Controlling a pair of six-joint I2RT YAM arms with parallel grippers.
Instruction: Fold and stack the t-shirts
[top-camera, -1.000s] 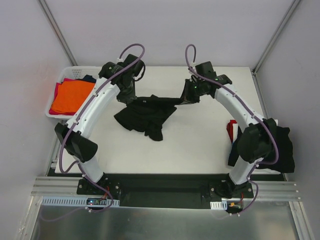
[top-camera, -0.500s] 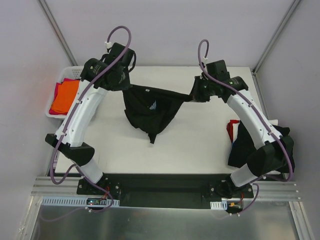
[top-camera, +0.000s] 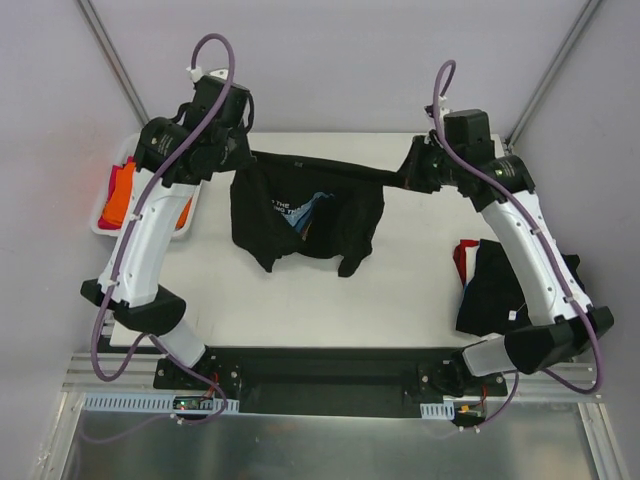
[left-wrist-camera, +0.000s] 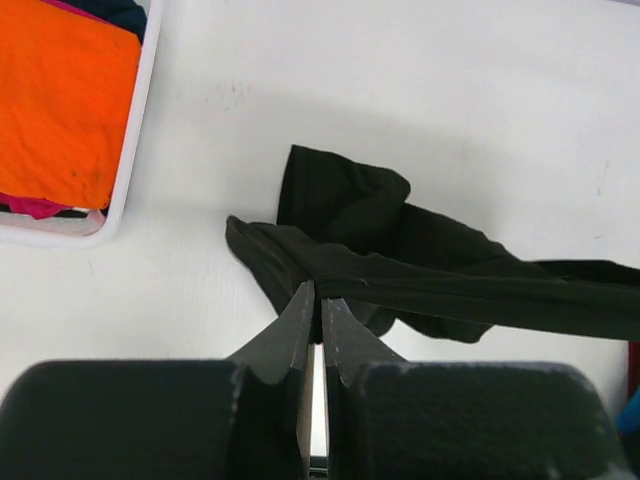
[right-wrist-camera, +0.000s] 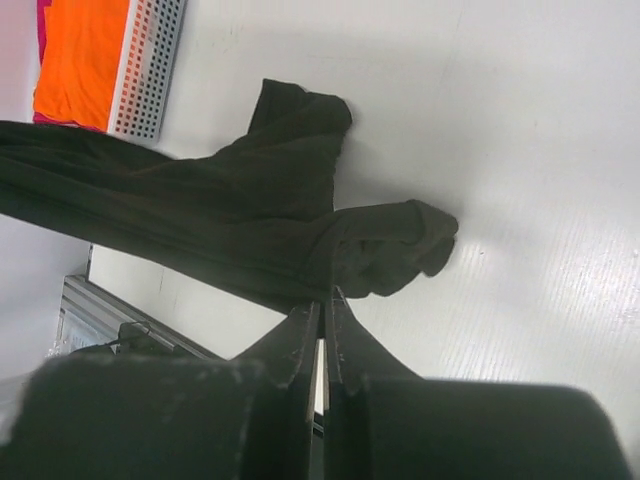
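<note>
A black t-shirt (top-camera: 305, 210) with a blue, tan and brown print and white text hangs stretched between my two grippers above the table's back half. My left gripper (top-camera: 240, 160) is shut on its left top corner, seen in the left wrist view (left-wrist-camera: 318, 292). My right gripper (top-camera: 408, 178) is shut on its right top corner, seen in the right wrist view (right-wrist-camera: 323, 295). The shirt's lower edge hangs over the table. An orange shirt (top-camera: 125, 195) lies in the basket. A pile of black and red shirts (top-camera: 500, 285) lies at the table's right edge.
The white lattice basket (top-camera: 115, 228) stands at the table's left edge, partly behind my left arm; it also shows in the left wrist view (left-wrist-camera: 128, 160) and the right wrist view (right-wrist-camera: 150, 70). Grey walls enclose the table on the back and sides.
Both grippers have risen and moved apart, lifting the black shirt off the table and stretching it out flat between them. Its print now shows.
</note>
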